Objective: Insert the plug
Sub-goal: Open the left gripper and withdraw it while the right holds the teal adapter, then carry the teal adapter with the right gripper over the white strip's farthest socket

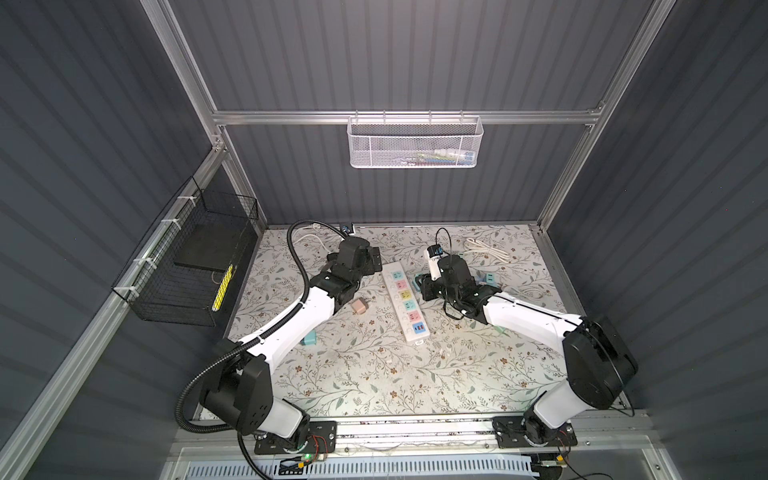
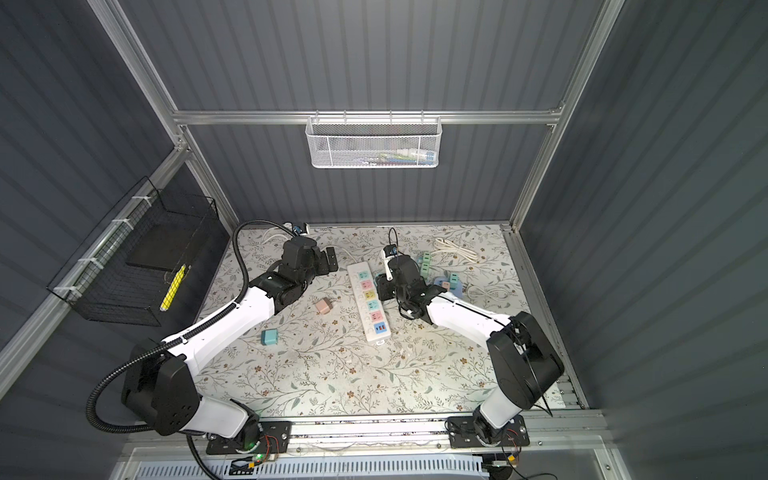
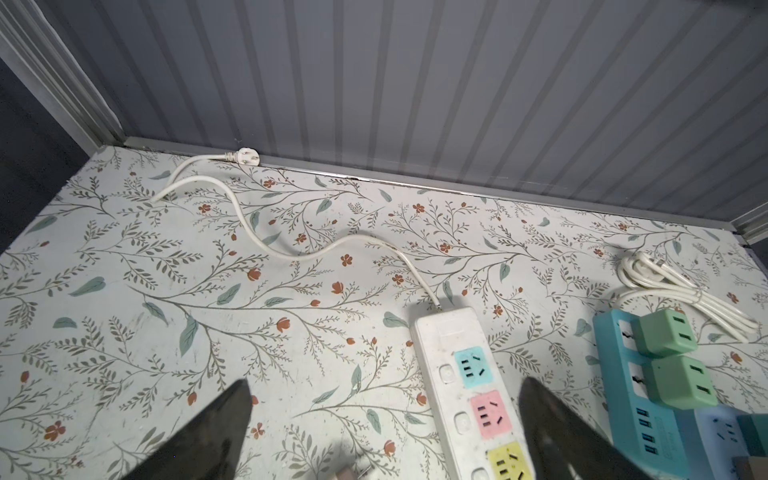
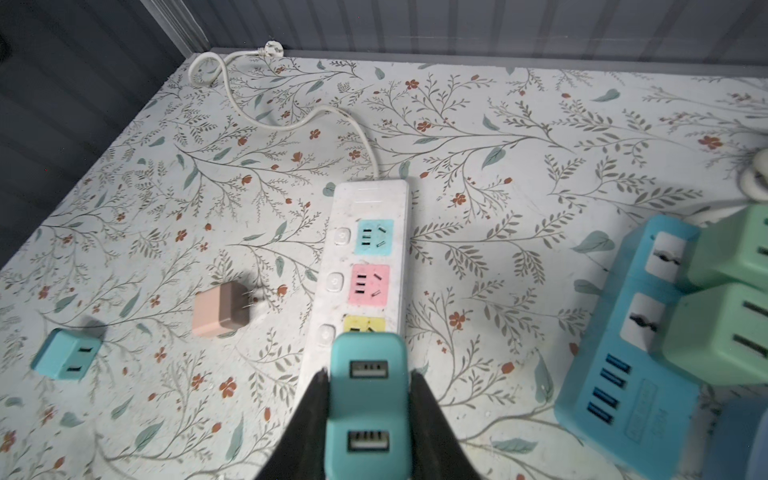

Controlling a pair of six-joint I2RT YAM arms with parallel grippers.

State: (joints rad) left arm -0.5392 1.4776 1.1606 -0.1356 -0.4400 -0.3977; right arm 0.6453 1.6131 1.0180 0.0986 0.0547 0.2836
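Over the white plastic power strip with pastel sockets [image 4: 368, 199], our right gripper [image 4: 369, 376] is clamped tight on a teal two-port USB charger plug [image 4: 368, 415], right by the yellow socket [image 4: 365, 324]. Our left gripper [image 3: 385, 386] hangs wide open just beside the strip's cord end, above the floral mat [image 3: 166, 291].

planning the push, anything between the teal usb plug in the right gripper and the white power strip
Nothing visible: the teal USB plug in the right gripper hangs by the white power strip, its sockets empty.
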